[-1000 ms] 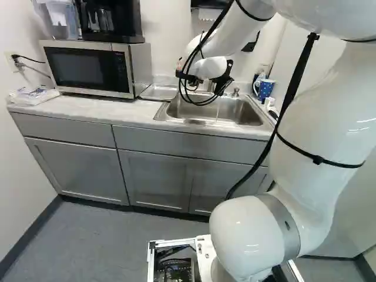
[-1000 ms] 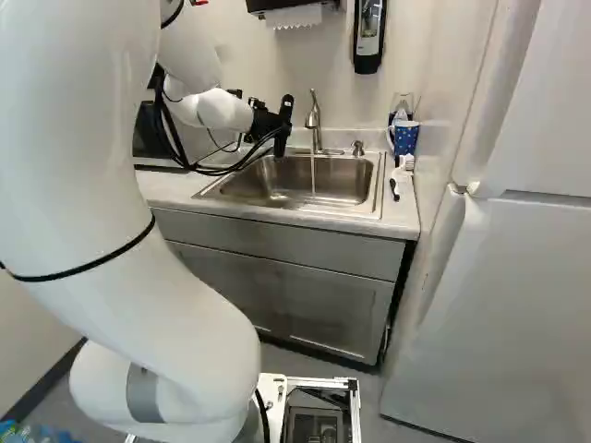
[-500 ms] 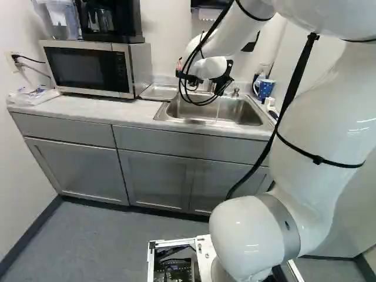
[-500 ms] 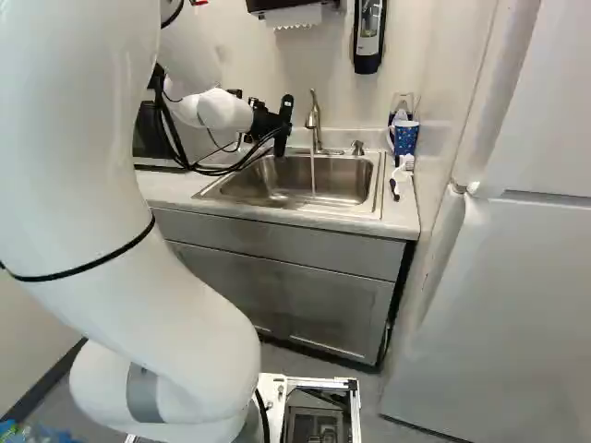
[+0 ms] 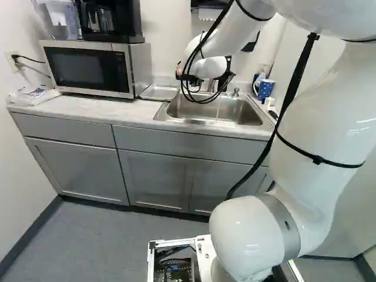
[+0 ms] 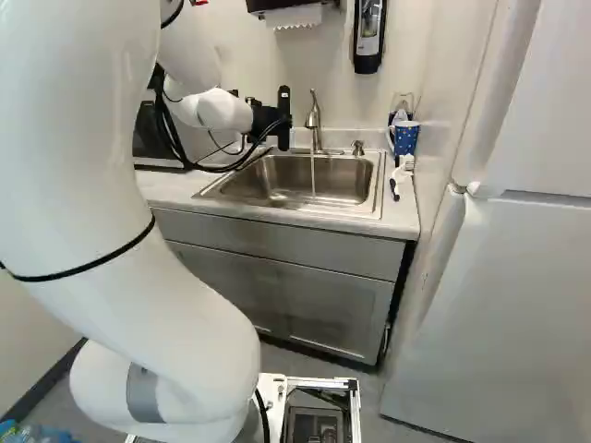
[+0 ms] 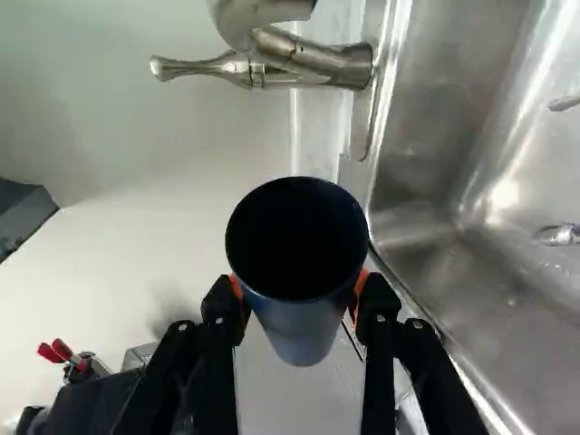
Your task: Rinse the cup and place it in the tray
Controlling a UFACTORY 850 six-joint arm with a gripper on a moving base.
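Observation:
My gripper (image 6: 283,118) is up over the left end of the sink (image 6: 305,180) in the right base view. In the wrist view the gripper (image 7: 300,294) is shut on a dark blue cup (image 7: 304,322), an orange pad pressed to each side. The cup's dark mouth faces the wrist camera; the cup is not discernible in the base views. A shallow metallic tray (image 5: 160,91) lies on the counter between microwave and sink in the left base view, partly hidden by the arm and cables.
Water runs from the faucet (image 6: 313,120) into the basin. The faucet (image 7: 317,63) is close beside the cup in the wrist view. A microwave (image 5: 88,69) stands left of the sink. A dotted blue mug (image 6: 404,138) and a brush (image 6: 398,177) are at its right.
Over the last half second my gripper has turned from a slight tilt to nearly vertical in the right base view, the cup held in it. The base has not moved.

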